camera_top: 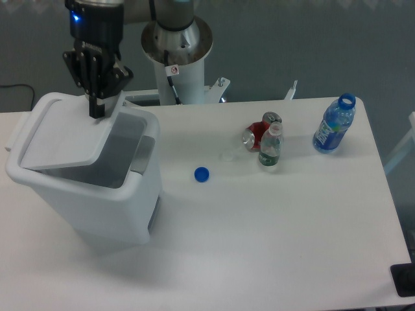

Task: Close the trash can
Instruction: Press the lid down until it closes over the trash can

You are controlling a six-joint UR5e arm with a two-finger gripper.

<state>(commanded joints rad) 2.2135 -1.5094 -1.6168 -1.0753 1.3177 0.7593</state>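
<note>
The large white trash can [123, 207] stands at the left of the table. Its flat white lid [65, 136] is tilted partway down over the opening, still raised along its right edge, with a dark gap showing the inside. My gripper [97, 110] hangs just above the lid's far right edge, fingers together and pointing down, its tip at or touching the lid. Nothing is held between the fingers. The grey latch tab [144, 154] shows on the can's right rim.
A blue bottle cap [201, 173] lies right of the can. Further right are a crushed red can [257, 135], a small green-label bottle [270, 148] and an open blue bottle [334, 124]. The robot's base column [176, 52] stands behind the table.
</note>
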